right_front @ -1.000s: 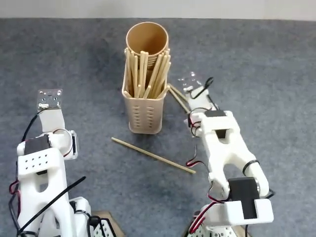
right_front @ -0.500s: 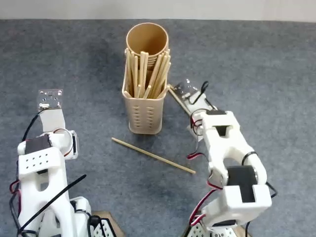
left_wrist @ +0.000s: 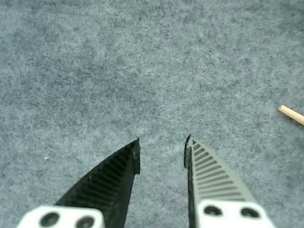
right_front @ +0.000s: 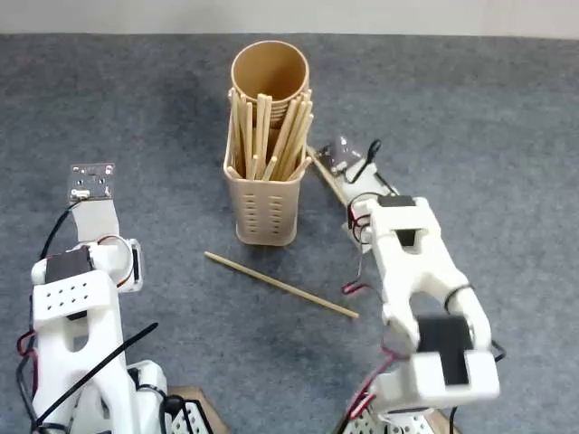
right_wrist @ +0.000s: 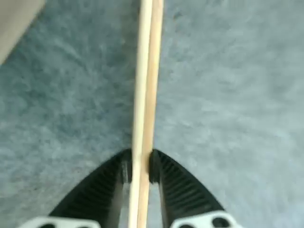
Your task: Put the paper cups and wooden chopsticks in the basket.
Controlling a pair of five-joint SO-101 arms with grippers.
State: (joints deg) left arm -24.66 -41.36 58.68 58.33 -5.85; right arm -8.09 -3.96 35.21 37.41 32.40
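Basket (right_front: 264, 217) already holds the paper cup (right_front: 270, 70) and a bundle of chopsticks (right_front: 271, 136). Right gripper (right_wrist: 140, 165) is clamped on a pair of chopsticks (right_wrist: 147, 71) just beside the basket (not yet lifted, I'd say). One loose chopstick (right_front: 280, 285) lies on the carpet (right_front: 488, 108) in front of it. Left gripper (left_wrist: 161, 148) hangs open, holding nothing.

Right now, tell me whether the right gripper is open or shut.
Shut on the chopsticks: the right gripper presses its fingers against both sides of the pair.
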